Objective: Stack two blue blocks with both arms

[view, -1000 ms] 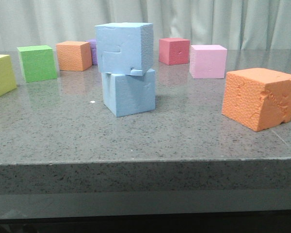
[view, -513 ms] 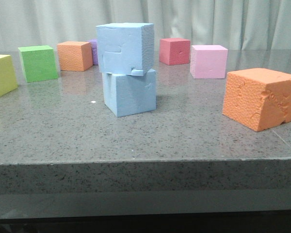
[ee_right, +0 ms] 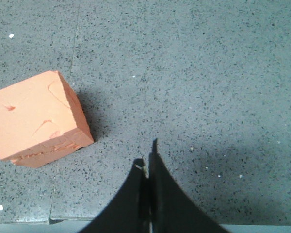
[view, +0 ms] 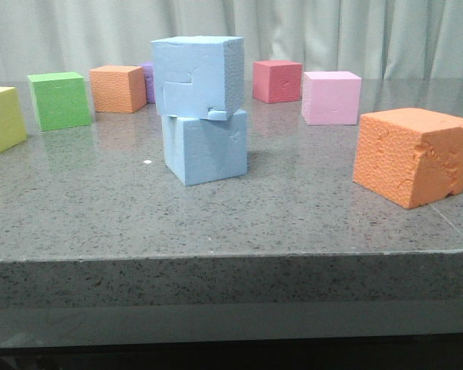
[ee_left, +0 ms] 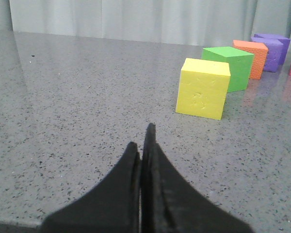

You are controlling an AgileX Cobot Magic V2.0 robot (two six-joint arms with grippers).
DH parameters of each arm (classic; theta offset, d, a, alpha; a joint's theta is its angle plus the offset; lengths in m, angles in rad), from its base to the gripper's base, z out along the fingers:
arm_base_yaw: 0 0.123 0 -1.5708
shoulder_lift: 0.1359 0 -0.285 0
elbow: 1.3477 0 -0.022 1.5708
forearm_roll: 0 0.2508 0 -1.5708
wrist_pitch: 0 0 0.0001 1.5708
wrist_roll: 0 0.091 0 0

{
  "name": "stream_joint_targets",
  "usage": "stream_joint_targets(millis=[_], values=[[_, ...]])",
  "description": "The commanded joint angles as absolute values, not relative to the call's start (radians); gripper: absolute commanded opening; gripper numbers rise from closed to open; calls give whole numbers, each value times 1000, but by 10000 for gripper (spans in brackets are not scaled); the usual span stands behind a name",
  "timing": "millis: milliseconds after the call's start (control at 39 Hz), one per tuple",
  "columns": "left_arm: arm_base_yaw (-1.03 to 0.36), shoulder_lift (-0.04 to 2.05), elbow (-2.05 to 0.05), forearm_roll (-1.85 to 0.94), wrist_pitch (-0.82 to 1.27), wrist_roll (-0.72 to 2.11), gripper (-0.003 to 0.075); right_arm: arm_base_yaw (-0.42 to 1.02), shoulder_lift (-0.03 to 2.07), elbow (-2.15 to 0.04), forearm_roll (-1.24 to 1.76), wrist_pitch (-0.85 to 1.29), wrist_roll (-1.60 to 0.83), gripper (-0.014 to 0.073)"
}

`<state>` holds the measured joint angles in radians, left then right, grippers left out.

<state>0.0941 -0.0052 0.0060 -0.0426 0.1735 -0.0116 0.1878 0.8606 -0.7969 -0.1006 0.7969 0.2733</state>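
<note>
In the front view one pale blue block (view: 198, 75) sits on top of the other blue block (view: 206, 148), turned a little askew, left of the table's middle. Neither gripper shows in the front view. My left gripper (ee_left: 141, 138) is shut and empty, low over the grey table, with a yellow cube (ee_left: 202, 88) ahead of it. My right gripper (ee_right: 147, 154) is shut and empty above the table near its front edge, beside an orange cube (ee_right: 36, 118). The blue blocks do not show in either wrist view.
In the front view a large orange cube (view: 413, 156) stands at the front right, a pink cube (view: 331, 97) and a red cube (view: 277, 81) behind it. A yellow cube (view: 1, 119), a green cube (view: 59, 100), an orange cube (view: 117, 89) and a purple cube (view: 147, 81) stand at the left and back.
</note>
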Motion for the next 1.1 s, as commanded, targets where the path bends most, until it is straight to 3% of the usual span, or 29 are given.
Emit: stream_joint_targets(millis=[0,692,872,1077], values=[[95,-23,8,-51,79,-10,-20,179,849,-821,-120,748,266,-60],[95,-23,8,-51,79,-10,-20,179,849,-818,-203,726,254,-60],[95,-23,8,-51,79,-10,-20,179,768,-711,-168,461,118,-60],[95,-23,8,-51,79,-10,-20,179,575,-436,-17,96,-182,-60]])
